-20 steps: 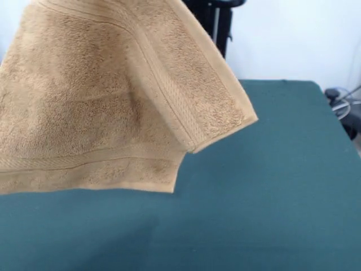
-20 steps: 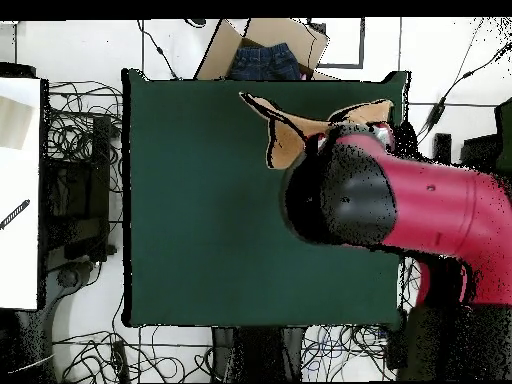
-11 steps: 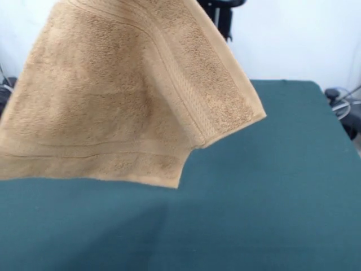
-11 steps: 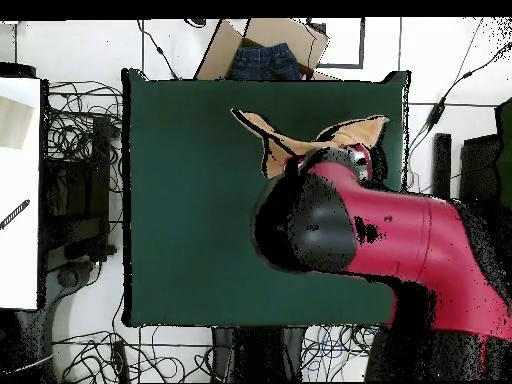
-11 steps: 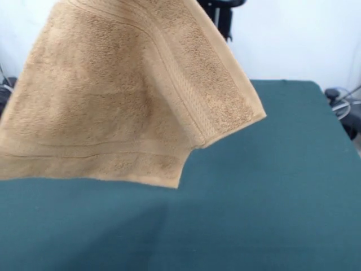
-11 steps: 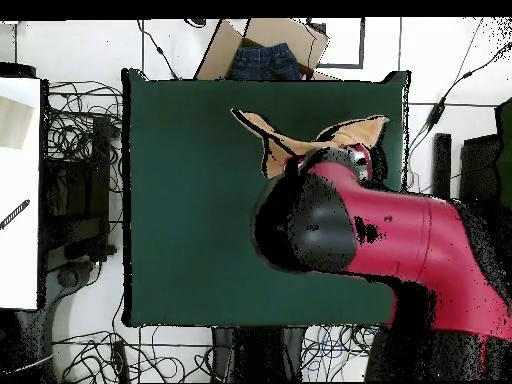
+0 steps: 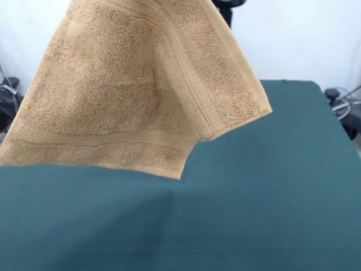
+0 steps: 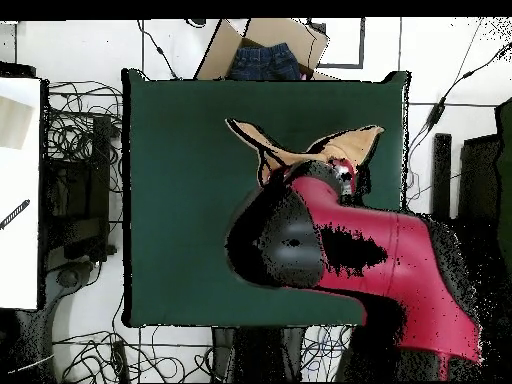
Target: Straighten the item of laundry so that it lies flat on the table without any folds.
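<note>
The tan-orange terry towel (image 7: pixel 135 84) hangs in the air above the dark green table (image 7: pixel 265 192). It fills the upper left of the front view, and its lowest corner is well above the table surface. Its woven border bands show; the white tag does not. Its top runs out of the picture, so the grip point is hidden there. In the overhead view the towel (image 8: pixel 290 148) spreads out from under the end of the red and black arm. My gripper (image 8: pixel 343 172) sits there, mostly covered by the arm, holding the towel up.
A cardboard box with blue jeans (image 8: pixel 265 55) stands beyond the table's far edge in the overhead view. Cables (image 8: pixel 80 130) lie on the floor to the left. The arm's bulk (image 8: pixel 330 240) covers the table's lower right part.
</note>
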